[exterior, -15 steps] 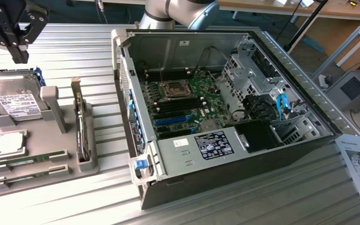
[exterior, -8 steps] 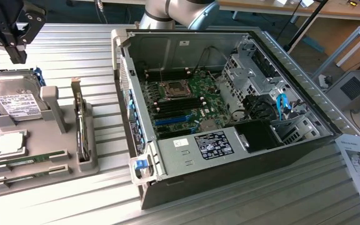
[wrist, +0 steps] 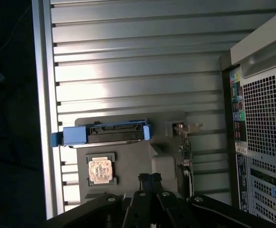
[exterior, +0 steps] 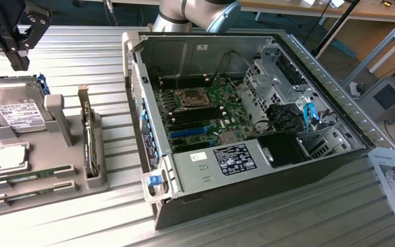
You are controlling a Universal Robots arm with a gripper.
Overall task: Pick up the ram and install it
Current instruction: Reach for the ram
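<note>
Clenched on nothing, the gripper (exterior: 19, 60) (wrist: 150, 178) hangs over the far end of a grey holder tray (exterior: 67, 177), above the hard drive (exterior: 16, 110) in its blue caddy. The tray rests on a ribbed metal table (exterior: 81, 221), with desks behind it. The ram (exterior: 31, 177) stands on edge at the tray's near end, well apart from the gripper, past the processor chip (exterior: 11, 157). A strip of bare table separates the tray from the open computer case (exterior: 204, 180) on the exterior view's right
</note>
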